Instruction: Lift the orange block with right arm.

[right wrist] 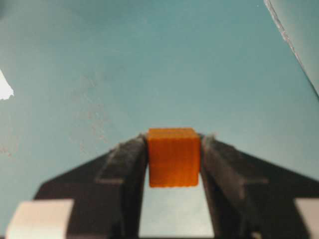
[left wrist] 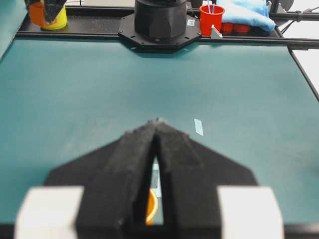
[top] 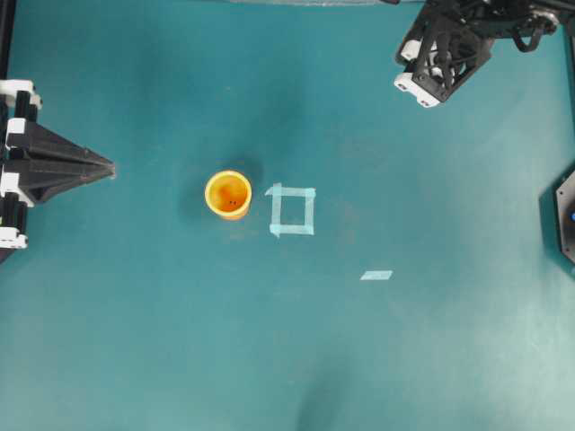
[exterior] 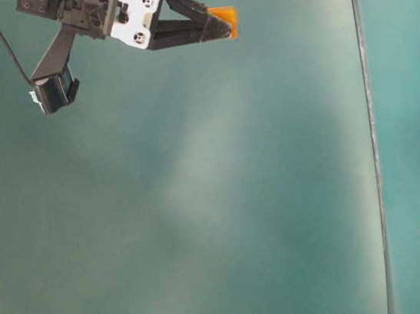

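A: Orange block (right wrist: pixel 173 157)? Where?
B: Clamped between the right pincer (right wrist: pixel 174 158) fingertips, up off the teal desk (top: pixel 404 359), far right corner.
A: Left pincer (left wrist: pixel 157 130)?
B: Closed, nothing in it, parked at the left edge.
A: Other stuff?
B: Yellow-orange cup (top: pixel 228 194) upright beside a tape square (top: pixel 292 210); small tape strip (top: pixel 376 275) apart.

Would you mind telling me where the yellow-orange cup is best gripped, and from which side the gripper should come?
Probably the rim. The yellow-orange cup stands upright with its mouth open to the overhead view, so coming straight down, one finger inside and one outside the wall, looks simplest. The table around it is bare apart from the tape square beside it.
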